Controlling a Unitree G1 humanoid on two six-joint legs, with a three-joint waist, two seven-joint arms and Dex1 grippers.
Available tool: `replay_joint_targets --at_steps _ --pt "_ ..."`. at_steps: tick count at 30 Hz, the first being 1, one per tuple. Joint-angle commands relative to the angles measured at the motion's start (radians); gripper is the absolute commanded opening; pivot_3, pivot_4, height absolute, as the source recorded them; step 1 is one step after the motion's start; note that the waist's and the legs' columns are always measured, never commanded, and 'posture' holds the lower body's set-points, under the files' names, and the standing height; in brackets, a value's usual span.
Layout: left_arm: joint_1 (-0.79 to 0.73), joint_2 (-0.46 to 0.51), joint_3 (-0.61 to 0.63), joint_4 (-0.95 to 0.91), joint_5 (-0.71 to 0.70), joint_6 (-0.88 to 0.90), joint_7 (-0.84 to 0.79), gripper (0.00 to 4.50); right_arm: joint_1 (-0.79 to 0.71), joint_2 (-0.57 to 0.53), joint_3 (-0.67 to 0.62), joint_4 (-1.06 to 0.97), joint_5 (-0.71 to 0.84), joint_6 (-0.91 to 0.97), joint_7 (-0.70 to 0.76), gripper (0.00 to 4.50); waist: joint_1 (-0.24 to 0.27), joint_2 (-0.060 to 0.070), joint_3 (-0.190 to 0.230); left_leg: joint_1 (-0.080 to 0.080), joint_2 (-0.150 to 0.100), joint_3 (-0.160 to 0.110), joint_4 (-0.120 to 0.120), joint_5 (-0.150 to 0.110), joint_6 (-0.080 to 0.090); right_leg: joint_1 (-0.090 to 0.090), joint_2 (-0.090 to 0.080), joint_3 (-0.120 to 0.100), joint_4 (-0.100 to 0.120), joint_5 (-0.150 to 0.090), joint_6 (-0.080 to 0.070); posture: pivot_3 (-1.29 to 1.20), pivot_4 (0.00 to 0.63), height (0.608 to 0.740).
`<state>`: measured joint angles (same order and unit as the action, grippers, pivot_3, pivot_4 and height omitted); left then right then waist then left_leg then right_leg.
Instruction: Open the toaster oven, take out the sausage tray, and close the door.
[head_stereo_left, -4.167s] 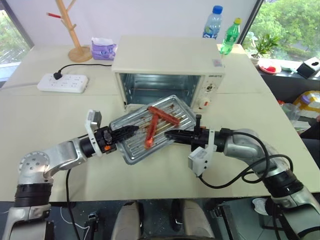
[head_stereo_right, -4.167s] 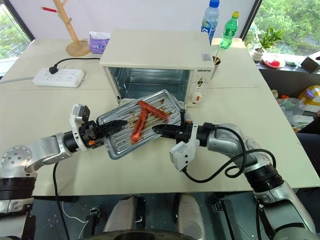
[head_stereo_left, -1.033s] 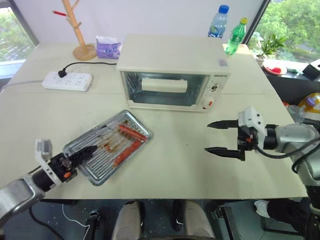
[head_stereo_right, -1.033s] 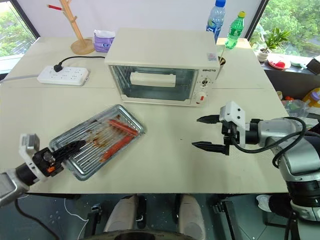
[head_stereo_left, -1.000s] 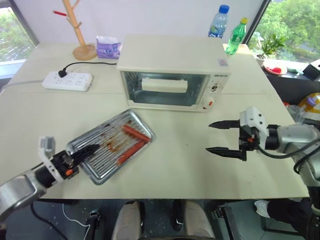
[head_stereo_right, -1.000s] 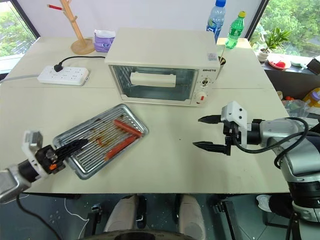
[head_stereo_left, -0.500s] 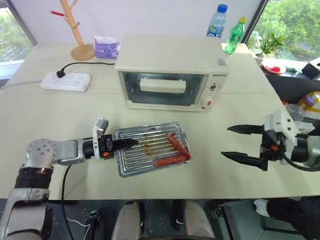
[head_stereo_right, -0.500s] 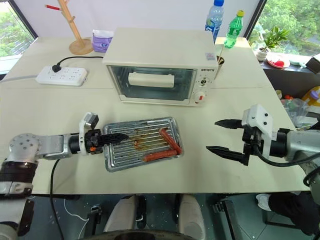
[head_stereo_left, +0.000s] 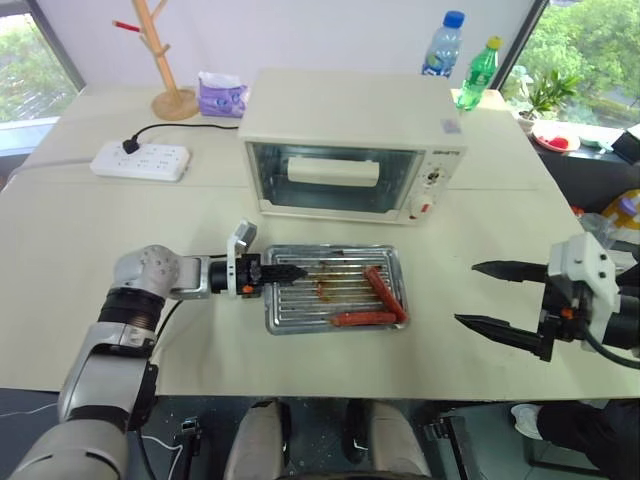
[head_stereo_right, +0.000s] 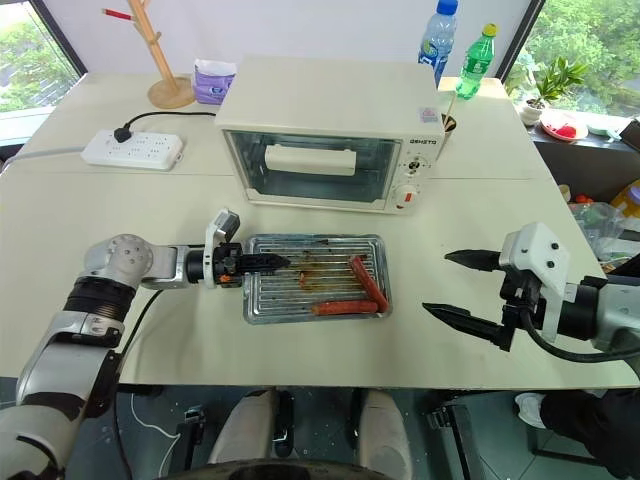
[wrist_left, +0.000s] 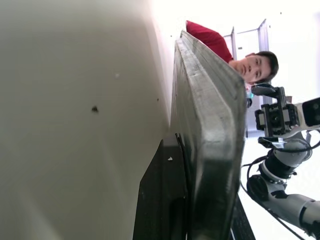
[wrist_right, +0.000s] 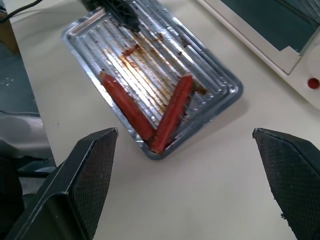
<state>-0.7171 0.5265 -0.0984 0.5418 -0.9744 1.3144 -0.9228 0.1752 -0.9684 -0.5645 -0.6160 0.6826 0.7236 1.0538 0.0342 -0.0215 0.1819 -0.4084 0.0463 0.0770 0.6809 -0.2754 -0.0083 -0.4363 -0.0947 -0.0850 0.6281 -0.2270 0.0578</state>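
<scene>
The cream-white toaster oven (head_stereo_left: 350, 120) stands at the back of the table with its glass door (head_stereo_left: 335, 180) shut. In front of it the silver sausage tray (head_stereo_left: 300, 305) lies level and square to the oven, with two red sausages (wrist_right: 127, 110) at its right end. My left gripper (head_stereo_left: 285, 271) is shut on the tray's left rim (wrist_left: 210, 115). Whether the tray rests on the table or hangs just above it I cannot tell. My right gripper (head_stereo_left: 467, 293) hovers wide open well to the right of the tray, holding nothing.
A white power strip (head_stereo_left: 140, 160), a wooden stand (head_stereo_left: 165, 60) and a purple tissue pack (head_stereo_left: 222, 93) sit at the back left. Two bottles (head_stereo_left: 440, 45) stand behind the oven's right corner. A person in a red shirt (wrist_left: 202, 35) shows beyond the tray.
My left gripper has carried the tray from the table's front left to the middle, in front of the oven, turning it square. My right gripper has drawn back to the right, still open.
</scene>
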Motion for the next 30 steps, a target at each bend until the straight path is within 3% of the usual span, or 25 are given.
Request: replay_joint_targets --at_steps 1,3,7,9,14,17,20,24,30 --pt "0.004 0.006 -0.012 0.027 0.083 -0.021 -0.041 0.55 -0.005 0.0 -0.01 -0.025 0.008 -0.015 -0.021 4.5 0.004 0.0 0.0 0.0 0.0 0.0 0.0 0.0 0.0 0.0 0.0 0.0 0.0 0.0 0.0 0.0 0.15 0.722" --pt "0.006 0.016 -0.008 0.027 0.111 -0.026 -0.063 1.27 -0.012 0.0 0.005 -0.019 0.005 -0.021 -0.03 4.5 0.002 -0.001 0.0 0.0 0.0 0.0 0.0 0.0 0.0 0.0 0.0 0.0 0.0 0.0 0.0 0.0 0.15 0.722" --pt "0.015 0.049 0.006 0.014 0.173 -0.049 -0.087 3.42 -0.036 -0.002 0.04 0.001 0.002 -0.038 -0.038 4.5 0.001 0.0 0.0 0.0 0.001 0.0 0.0 0.0 0.0 -0.001 0.001 0.0 0.0 0.0 0.0 0.0 0.15 0.722" --pt "0.038 0.088 -0.006 -0.029 0.209 -0.084 -0.107 4.27 -0.057 -0.004 0.061 0.015 -0.003 -0.045 -0.04 4.5 0.001 0.0 0.0 0.0 0.001 0.0 0.0 0.0 0.0 -0.001 0.001 0.0 0.001 0.0 0.0 0.0 0.15 0.722" --pt "0.108 0.193 -0.014 -0.15 0.275 -0.173 -0.142 4.27 -0.106 -0.003 0.119 0.049 -0.017 -0.072 -0.041 4.5 -0.018 0.0 0.0 0.001 0.003 -0.001 0.0 0.0 0.0 -0.001 0.003 0.0 0.001 0.0 0.0 0.0 0.15 0.722" --pt "0.257 0.344 -0.024 -0.32 0.426 -0.429 -0.143 4.27 -0.151 0.003 0.175 0.085 -0.033 -0.101 -0.033 4.5 -0.041 0.0 0.0 0.001 0.004 -0.001 -0.002 0.0 0.0 -0.002 0.003 0.001 0.001 0.0 -0.001 0.0 0.15 0.722" --pt "0.392 0.453 0.017 -0.437 0.483 -0.618 -0.2 4.27 -0.186 -0.003 0.214 0.12 -0.045 -0.127 -0.013 4.5 -0.053 0.002 -0.001 0.004 0.006 -0.001 -0.005 0.0 0.0 -0.002 0.005 0.003 0.001 0.0 -0.001 0.0 0.15 0.722" --pt "0.47 0.572 0.172 -0.563 0.436 -0.707 -0.29 4.27 -0.257 -0.017 0.248 0.187 -0.039 -0.14 0.03 4.5 -0.045 0.002 0.001 0.004 0.006 0.0 -0.01 0.001 -0.001 -0.006 0.005 0.003 0.002 -0.001 -0.004 0.0 0.15 0.722" --pt "0.399 0.663 0.354 -0.668 0.289 -0.616 -0.377 4.27 -0.356 -0.055 0.274 0.249 0.009 -0.1 0.121 4.5 -0.017 0.002 0.003 -0.001 0.004 0.0 -0.01 0.001 -0.002 -0.008 0.0 0.001 0.0 -0.002 -0.003 0.0 0.15 0.722"
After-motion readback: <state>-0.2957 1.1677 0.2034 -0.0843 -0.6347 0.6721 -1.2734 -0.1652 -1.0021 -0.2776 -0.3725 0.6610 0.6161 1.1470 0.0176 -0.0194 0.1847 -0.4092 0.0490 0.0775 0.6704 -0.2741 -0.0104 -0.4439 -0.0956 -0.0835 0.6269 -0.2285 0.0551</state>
